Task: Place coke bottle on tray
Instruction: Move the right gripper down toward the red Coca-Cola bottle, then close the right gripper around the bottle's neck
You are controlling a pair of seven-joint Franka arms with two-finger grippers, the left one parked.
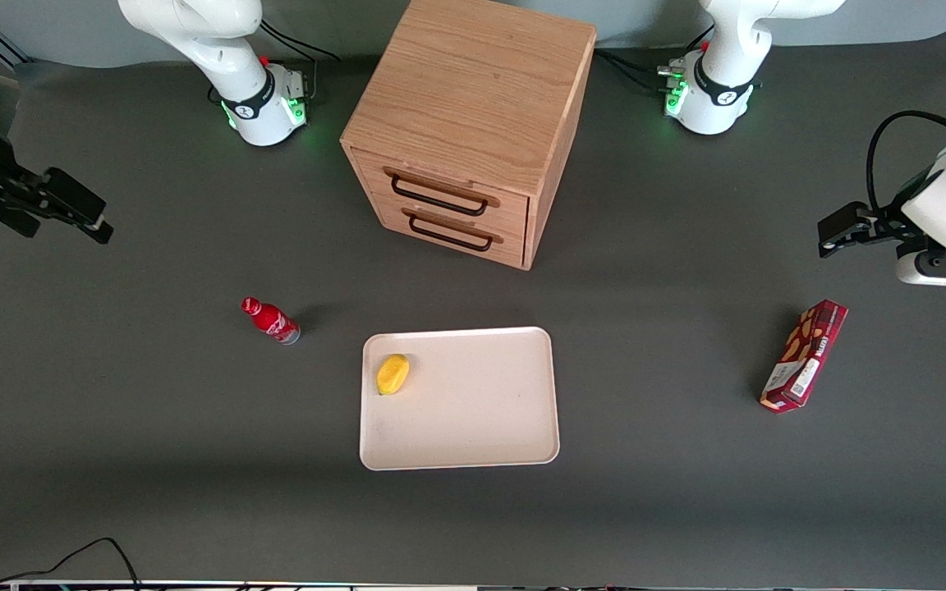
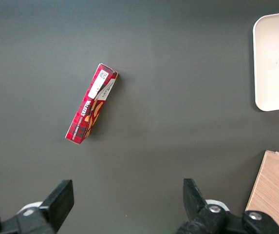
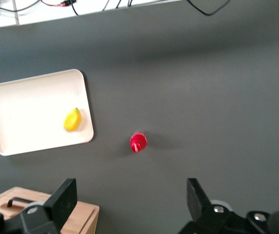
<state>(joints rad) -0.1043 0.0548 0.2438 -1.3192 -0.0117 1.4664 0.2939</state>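
The coke bottle (image 1: 270,320) stands on the dark bench (image 1: 153,460), apart from the tray (image 1: 481,427), just off the tray's corner on the working arm's side and farther from the front camera than most of it. Bare bench surrounds the bottle on every side. The gripper (image 3: 129,204) hangs high near the bench edge at the working arm's end, well apart from the bottle, its jaws spread wide and holding nothing. A lemon (image 1: 392,374) lies inside the tray near its rim nearest the bottle; there is a small gap between it and that rim. A wooden drawer cabinet (image 1: 465,131) stands farther from the front camera than the tray. A snack box (image 1: 804,355) lies toward the parked arm's end.
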